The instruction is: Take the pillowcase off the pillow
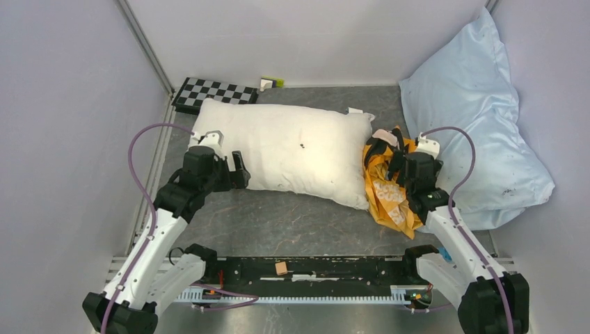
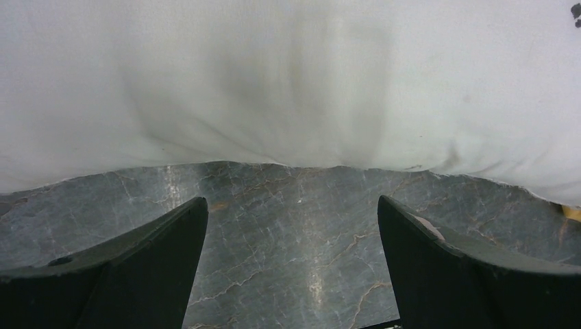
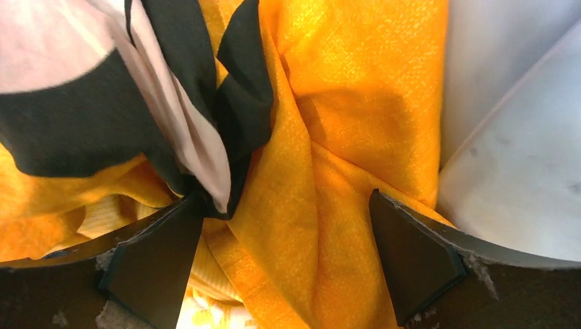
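Note:
The white pillow (image 1: 292, 149) lies bare across the middle of the grey table (image 1: 278, 223). It fills the top of the left wrist view (image 2: 288, 82). The orange pillowcase (image 1: 386, 191) with black and cream print lies crumpled at the pillow's right end, off the pillow. My left gripper (image 1: 240, 170) is open and empty just in front of the pillow's left front edge, with bare table between its jaws (image 2: 291, 226). My right gripper (image 1: 396, 163) is open over the pillowcase, with a fold of orange fabric (image 3: 342, 103) between its spread jaws (image 3: 284, 233).
A large pale blue pillow (image 1: 480, 118) leans in the back right corner, right next to the pillowcase and my right arm; it shows in the right wrist view (image 3: 521, 171). A checkerboard (image 1: 216, 94) and a small green and white object (image 1: 271, 83) lie at the back wall.

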You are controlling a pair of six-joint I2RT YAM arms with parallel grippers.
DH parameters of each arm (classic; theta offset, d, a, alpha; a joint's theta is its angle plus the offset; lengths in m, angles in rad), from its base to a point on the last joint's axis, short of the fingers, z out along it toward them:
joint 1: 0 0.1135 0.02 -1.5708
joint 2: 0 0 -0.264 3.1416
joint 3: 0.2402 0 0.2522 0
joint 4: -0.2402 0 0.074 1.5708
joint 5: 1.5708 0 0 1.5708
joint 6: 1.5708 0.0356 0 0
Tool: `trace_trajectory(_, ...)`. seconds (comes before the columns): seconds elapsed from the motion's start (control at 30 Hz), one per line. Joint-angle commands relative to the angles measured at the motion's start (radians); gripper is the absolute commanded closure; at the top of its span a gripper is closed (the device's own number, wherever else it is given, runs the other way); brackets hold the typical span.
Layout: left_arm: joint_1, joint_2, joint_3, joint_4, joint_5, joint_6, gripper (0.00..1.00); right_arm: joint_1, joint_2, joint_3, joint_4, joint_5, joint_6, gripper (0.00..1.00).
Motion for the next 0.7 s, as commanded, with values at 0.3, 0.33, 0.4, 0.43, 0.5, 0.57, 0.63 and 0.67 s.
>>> trace_trajectory(0.3,-0.002,-0.092,-0.01,0.011,-0.067,0.055,0.0,0.294,0.422,0.149,0.318,-0.255,0.061,0.02)
trace_trajectory(0.33,-0.003,-0.095,-0.012,0.014,-0.07,0.054,0.0,0.341,0.468,0.203,0.328,-0.27,0.06,0.02)
trace_trajectory(0.4,-0.003,-0.096,-0.015,0.017,-0.073,0.054,0.0,0.427,0.568,0.348,0.3,-0.285,0.053,0.02)
trace_trajectory(0.43,-0.003,-0.094,-0.015,0.017,-0.073,0.055,0.0,0.453,0.604,0.427,0.255,-0.268,0.05,0.02)
trace_trajectory(0.5,-0.003,-0.084,-0.014,0.016,-0.072,0.055,0.0,0.463,0.641,0.509,0.177,-0.21,0.061,0.08)
trace_trajectory(0.57,-0.003,-0.074,-0.011,0.014,-0.068,0.057,0.0,0.447,0.621,0.523,0.13,-0.104,0.063,0.15)
trace_trajectory(0.63,-0.002,-0.072,-0.011,0.013,-0.061,0.057,0.0,0.399,0.578,0.498,0.105,-0.051,0.059,0.22)
trace_trajectory(0.67,-0.002,-0.072,-0.01,0.013,-0.062,0.057,0.0,0.361,0.554,0.479,0.105,-0.053,0.052,0.23)
